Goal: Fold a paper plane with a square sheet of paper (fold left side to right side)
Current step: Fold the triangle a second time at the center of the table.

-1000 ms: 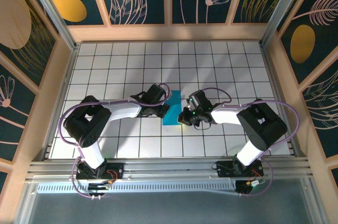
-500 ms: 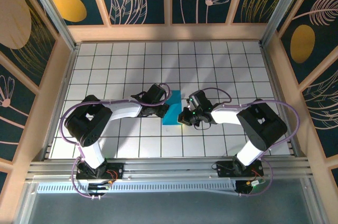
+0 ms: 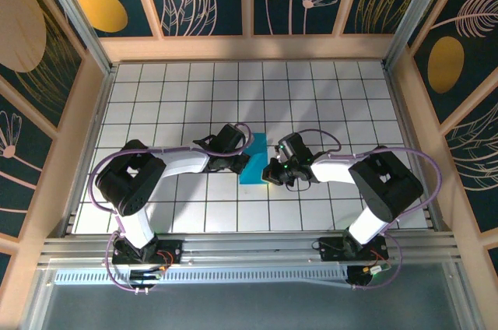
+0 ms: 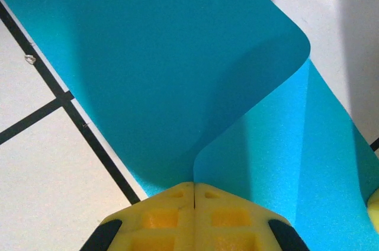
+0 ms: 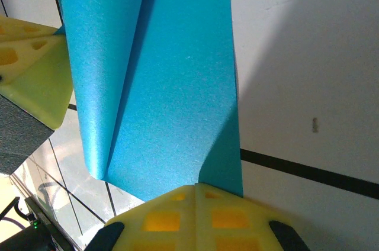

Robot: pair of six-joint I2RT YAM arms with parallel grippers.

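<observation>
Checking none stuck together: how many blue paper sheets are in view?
1: the square sheet of paper, mid-table, partly curled over, between the left gripper and the right gripper. Another beneath it could be hidden.

The square sheet of paper (image 3: 254,151) lies on the table (image 3: 327,104) between the two tools, the left gripper (image 3: 243,163) at its left edge and the right gripper (image 3: 271,172) at its near right corner. Ahead of the left gripper's tips, one flap curls over the layer beneath, toward the right gripper.
</observation>
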